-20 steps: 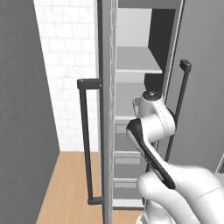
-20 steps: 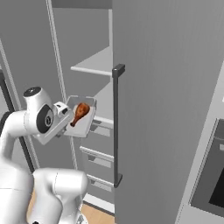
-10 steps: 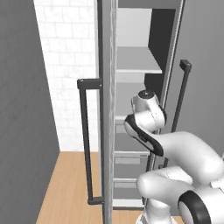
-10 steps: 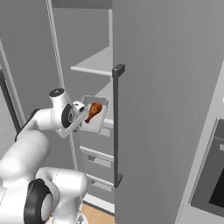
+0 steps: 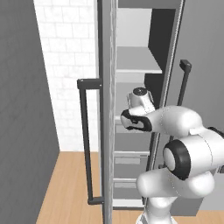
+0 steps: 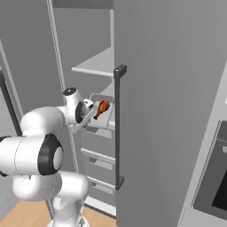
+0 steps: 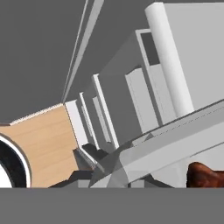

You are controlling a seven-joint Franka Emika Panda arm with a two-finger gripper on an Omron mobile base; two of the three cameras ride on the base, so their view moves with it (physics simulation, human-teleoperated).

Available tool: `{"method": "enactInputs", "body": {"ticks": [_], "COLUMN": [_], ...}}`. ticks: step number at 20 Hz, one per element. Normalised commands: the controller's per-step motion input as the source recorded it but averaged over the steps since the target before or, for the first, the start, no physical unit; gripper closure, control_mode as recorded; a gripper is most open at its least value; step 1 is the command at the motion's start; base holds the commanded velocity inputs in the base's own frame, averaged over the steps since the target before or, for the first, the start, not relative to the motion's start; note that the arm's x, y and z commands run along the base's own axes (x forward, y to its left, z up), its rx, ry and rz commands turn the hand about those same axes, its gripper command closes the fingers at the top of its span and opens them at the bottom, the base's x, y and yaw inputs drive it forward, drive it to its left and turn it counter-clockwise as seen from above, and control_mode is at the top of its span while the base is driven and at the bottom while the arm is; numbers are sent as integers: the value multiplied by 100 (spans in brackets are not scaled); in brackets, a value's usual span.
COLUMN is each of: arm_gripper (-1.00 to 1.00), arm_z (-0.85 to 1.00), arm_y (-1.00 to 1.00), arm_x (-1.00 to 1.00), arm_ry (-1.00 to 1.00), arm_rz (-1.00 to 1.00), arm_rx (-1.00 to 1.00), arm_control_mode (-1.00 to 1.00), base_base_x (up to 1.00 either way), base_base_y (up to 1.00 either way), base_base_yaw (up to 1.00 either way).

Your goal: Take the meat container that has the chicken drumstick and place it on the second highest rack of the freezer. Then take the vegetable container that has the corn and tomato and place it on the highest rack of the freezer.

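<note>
The freezer (image 6: 168, 88) is seen w/ its doors open, white shelves and grey drawers (image 6: 99, 162) exposed inside. The highest rack (image 6: 95, 66) is bare as far as can be seen; nothing can be made out resting on the second highest rack (image 6: 108, 125) yet, though most of it is hidden by the door edge and the arm. The meat container (image 6: 99, 115), a shallow pale tray, is held up at approx the level of that lower shelf, at the cabinet opening, apparently not yet set down. The gripper (image 6: 91, 116) is nearly closed, clamped on the tray's near rim. The chicken drumstick (image 6: 102, 107) lies inside the tray; its brown end also shows in the hand view (image 7: 205, 176).

Judged progress: step 1 is in its last stretch, placement and release still to be done. Step 2, the veg container w/ corn and tomato, is entirely left.
</note>
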Motion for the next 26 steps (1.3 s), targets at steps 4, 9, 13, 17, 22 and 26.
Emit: {"method": "enactInputs", "body": {"ticks": [4, 9, 13, 17, 22, 26], "arm_gripper": [100, 100, 100, 100, 100, 100], "arm_z": [-10, -17, -25, -30, -32, -25], "arm_y": [-17, -9, 0, -4, -12, -1], "arm_x": [67, 59, 50, 66, 41, 54], "arm_ry": [0, 0, 0, 0, 0, -1], "arm_rz": [-1, -5, -3, 0, 3, 4], "arm_rx": [10, 9, 0, 0, 0, 0], "arm_control_mode": [-100, -100, -100, -100, -100, -100], "base_base_x": [0, 0, 0, 0, 0, 0], "base_base_y": [0, 0, 0, 0, 0, 0], "base_base_yaw": [0, 0, 0, 0, 0, 0]}}
